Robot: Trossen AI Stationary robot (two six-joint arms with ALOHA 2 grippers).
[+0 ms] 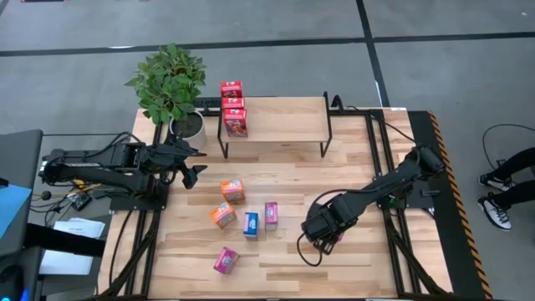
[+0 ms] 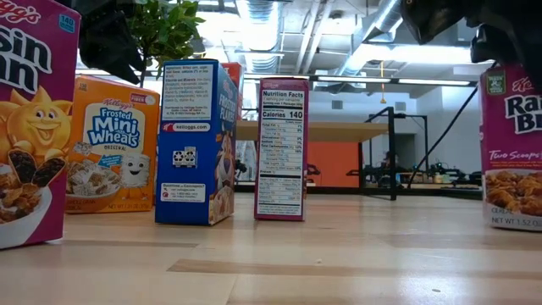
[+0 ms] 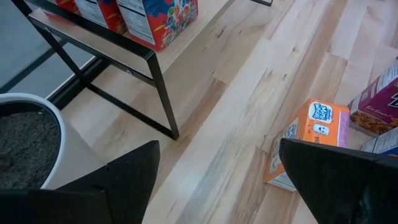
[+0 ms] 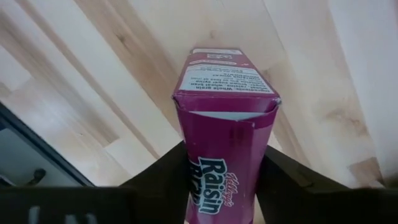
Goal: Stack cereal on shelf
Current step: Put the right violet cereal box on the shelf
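The shelf (image 1: 280, 125) stands at the table's far middle, with red cereal boxes (image 1: 233, 109) on its left end. On the table stand two orange boxes (image 1: 232, 191) (image 1: 222, 215), a blue box (image 1: 251, 224) and a magenta box (image 1: 271, 215). Another magenta box (image 1: 226, 259) lies nearer the front. My right gripper (image 1: 322, 236) is at the table's right front, shut on a magenta Raisin Bran box (image 4: 227, 124). My left gripper (image 1: 197, 164) is open and empty left of the shelf, beside the plant. My right gripper pinches the Raisin Bran box between its two fingers, which sit on the box's two broad sides (image 4: 189, 165) near its upper end. The fingers come from above, pointing down. The box stands upright (image 2: 512, 144). Whether its lower end touches the table I cannot tell.
A potted plant in a white pot (image 1: 171, 88) stands at the table's far left, close to the shelf's left legs (image 3: 163, 93). Black rails run along both table sides. A person's feet (image 1: 500, 196) show beyond the right edge. Bare tabletop lies between the boxes and the shelf.
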